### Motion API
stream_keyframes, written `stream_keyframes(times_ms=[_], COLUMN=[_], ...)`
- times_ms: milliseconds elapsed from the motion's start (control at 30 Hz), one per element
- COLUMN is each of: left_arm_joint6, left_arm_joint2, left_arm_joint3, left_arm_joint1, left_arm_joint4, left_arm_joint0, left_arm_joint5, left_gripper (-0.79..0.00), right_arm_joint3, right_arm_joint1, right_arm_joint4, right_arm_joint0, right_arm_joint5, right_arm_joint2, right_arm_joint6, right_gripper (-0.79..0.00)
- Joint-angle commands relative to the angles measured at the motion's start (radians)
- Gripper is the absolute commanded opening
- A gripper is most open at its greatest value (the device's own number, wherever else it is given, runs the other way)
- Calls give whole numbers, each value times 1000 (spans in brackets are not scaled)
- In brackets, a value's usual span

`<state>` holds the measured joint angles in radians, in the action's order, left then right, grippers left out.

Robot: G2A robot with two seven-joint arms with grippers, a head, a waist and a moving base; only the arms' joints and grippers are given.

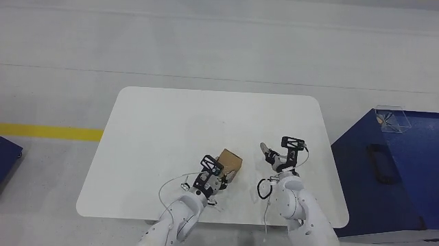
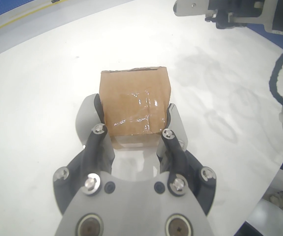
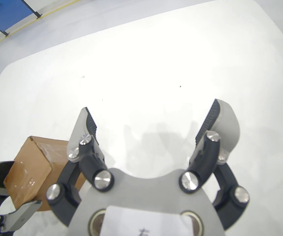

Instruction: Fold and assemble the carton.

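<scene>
A small brown carton (image 2: 134,84) with clear tape across its closed top stands on the white table (image 1: 206,116) near the front edge. My left gripper (image 2: 134,104) is shut on it, one finger pressed to each side wall. The top view has the carton (image 1: 230,157) just beyond the left gripper (image 1: 214,170). My right gripper (image 3: 153,109) hangs open above bare table to the right of the carton (image 3: 30,165), holding nothing. In the top view the right gripper (image 1: 278,147) is a short way from the box.
A blue cabinet (image 1: 384,170) stands off the table's right edge with a clear container (image 1: 392,119) on it. A black cable (image 2: 277,84) loops by the right arm. The far half of the table is bare.
</scene>
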<state>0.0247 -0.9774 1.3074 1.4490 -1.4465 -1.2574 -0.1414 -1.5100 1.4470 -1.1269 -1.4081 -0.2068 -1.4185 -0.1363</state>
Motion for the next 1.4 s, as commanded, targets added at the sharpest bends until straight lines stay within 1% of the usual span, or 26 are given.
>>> stream_keyframes(times_ms=[0,67,100,133,200,267,333,367,400,433,467,567,633,700,800,867,900,933,967,1000,1067,1100,1167,1200,1267,1367], left_arm_joint6=[20,45,35,10,-62,-174,-298,-338,-358,-372,-383,-404,-407,-393,-396,-375,-338,-279,-212,-150,-32,25,119,147,182,201], left_arm_joint2=[-16,-42,-53,-71,-100,-131,-154,-164,-171,-174,-174,-180,-191,-208,-250,-255,-257,-250,-230,-201,-146,-118,-57,-31,10,51], left_arm_joint3=[38,76,92,109,126,124,100,89,72,49,36,6,18,55,150,233,264,292,311,320,308,287,233,205,147,89], left_arm_joint1=[0,2,5,9,13,19,20,19,18,18,18,19,15,10,-2,-14,-19,-22,-24,-25,-24,-24,-16,-12,-3,12], left_arm_joint4=[95,229,351,489,711,948,1100,1143,1158,1168,1174,1206,1199,1197,1199,1105,1037,939,827,715,523,407,259,212,125,106], left_arm_joint0=[-24,-55,-75,-88,-106,-109,-93,-81,-70,-64,-53,-40,-40,-55,-104,-147,-169,-183,-198,-206,-204,-194,-173,-158,-124,-85], left_arm_joint5=[-31,-66,-97,-118,-130,-73,-3,22,42,73,98,148,170,183,129,19,-28,-60,-92,-122,-143,-132,-75,-52,24,84], left_gripper=[-785,-785,-785,-785,-785,-785,-785,-785,-646,-179,0,0,0,0,0,0,0,-428,-591,-785,-785,-785,-785,-785,-785,-785], right_arm_joint3=[-32,-61,-75,-87,-110,-127,-136,-139,-139,-139,-139,-139,-139,-139,-139,-139,-139,-139,-139,-139,-139,-139,-139,-139,-139,-139], right_arm_joint1=[0,0,0,0,0,-1,-2,-3,-3,-3,-3,-3,-3,-3,-3,-3,-3,-3,-3,-3,-3,-3,-3,-3,-3,-3], right_arm_joint4=[57,107,130,149,177,186,176,170,170,170,170,170,170,170,170,170,170,170,170,170,170,170,170,170,170,170], right_arm_joint0=[-33,-65,-80,-95,-119,-137,-144,-145,-145,-145,-145,-145,-145,-145,-145,-145,-145,-145,-145,-145,-145,-145,-145,-145,-145,-145], right_arm_joint5=[15,34,42,50,67,80,91,96,96,96,96,96,96,96,96,96,96,96,96,96,96,96,96,96,96,96], right_arm_joint2=[-19,-38,-46,-52,-59,-61,-54,-51,-51,-51,-51,-51,-51,-51,-51,-51,-51,-51,-51,-51,-51,-51,-51,-51,-51,-51], right_arm_joint6=[30,60,75,89,104,110,100,92,92,92,92,92,92,92,92,92,92,92,92,92,92,92,92,92,92,92], right_gripper=[0,0,0,0,0,0,0,0,0,0,0,0,0,0,0,0,0,0,0,0,0,0,0,0,0,0])
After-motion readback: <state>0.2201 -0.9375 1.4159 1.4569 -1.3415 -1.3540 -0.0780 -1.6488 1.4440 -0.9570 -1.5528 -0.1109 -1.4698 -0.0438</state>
